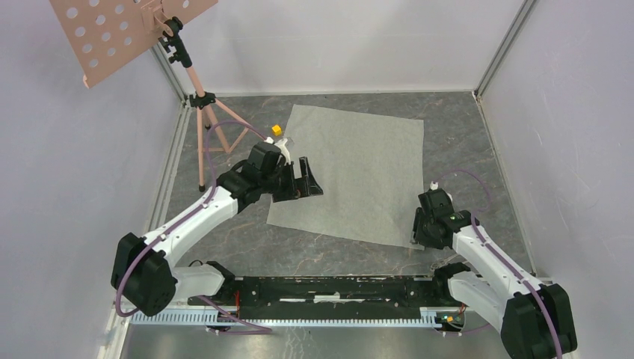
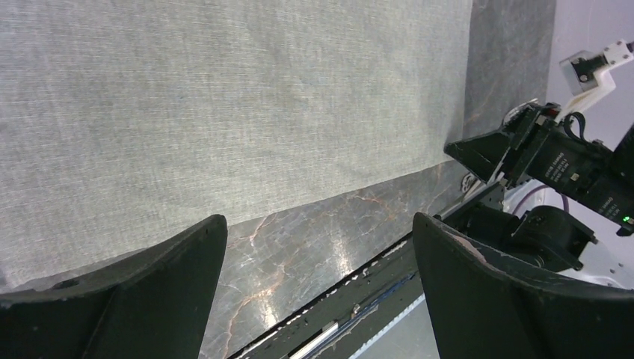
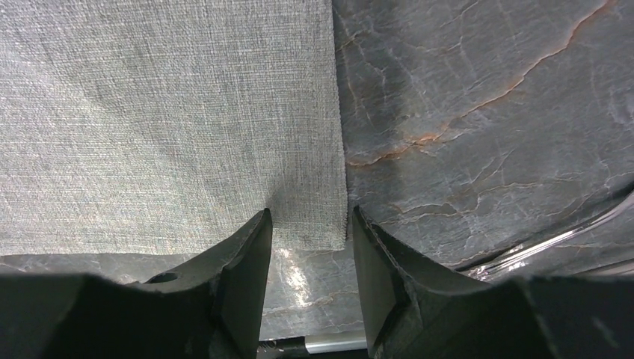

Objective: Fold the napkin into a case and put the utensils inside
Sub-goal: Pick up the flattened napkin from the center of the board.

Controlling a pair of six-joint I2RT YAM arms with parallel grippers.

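Dark marbled tabletop [image 1: 486, 149] with rusty veins, white walls around it. The napkin [image 1: 359, 172] lies flat and unfolded mid-table, a matte woven square; I see no utensils. So I judge the first fold hasn't begun. My right gripper [image 3: 310, 217] straddles its near right corner, jaws half narrowed, not pinching. My left gripper [image 2: 318, 224] hovers gaping by the left edge. Next, I'd close on that thin corner without pushing wrinkles.

No readable text, labels, or numbers
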